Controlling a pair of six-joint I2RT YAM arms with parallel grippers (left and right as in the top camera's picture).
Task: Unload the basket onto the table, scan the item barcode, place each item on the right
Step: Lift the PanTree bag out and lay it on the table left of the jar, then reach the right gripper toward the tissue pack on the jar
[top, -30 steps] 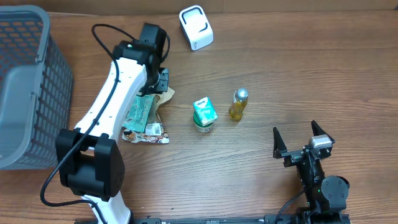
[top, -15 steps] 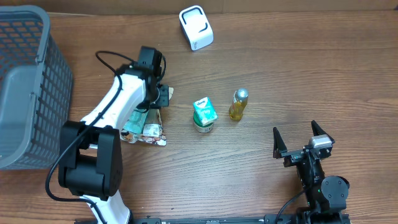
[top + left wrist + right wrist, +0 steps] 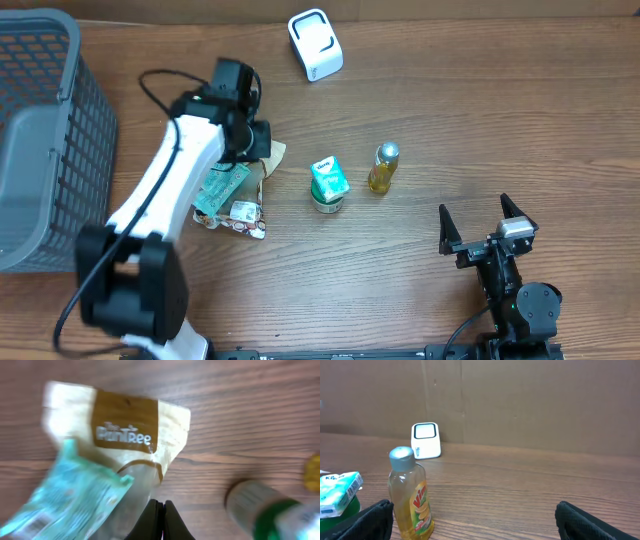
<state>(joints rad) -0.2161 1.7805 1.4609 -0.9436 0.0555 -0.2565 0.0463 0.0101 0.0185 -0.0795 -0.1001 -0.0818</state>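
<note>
**Ana:** The left arm reaches from its base at 7 o'clock up towards 10 o'clock. Its white forearm slants across the pile, and the wrist bends down to put the left gripper over the cream-and-brown plastic pouch.

**Ben:** And the fingers?

**Ana:** They're pressed tight together, with the tips well above the pouch. The wrist view is blurred, but I see no film caught between them.

**Ben:** Where does the pouch sit?

**Ana:** It's on the brown wooden table, at about 10 o'clock from the centre, and it overlaps a teal foil packet. The green-and-white carton stands near it at 3 o'clock, and the yellow bottle with a silver cap is just beyond that.

**Ben:** The scanner?

**Ana:** The white box-shaped scanner is at 12 o'clock, well apart from the pouch. The grey mesh basket fills 9 o'clock.

**Ben:** Right side?

**Ana:** That arm is folded low at 5 o'clock. The right gripper has its fingers spread wide, with nothing between them.
</note>
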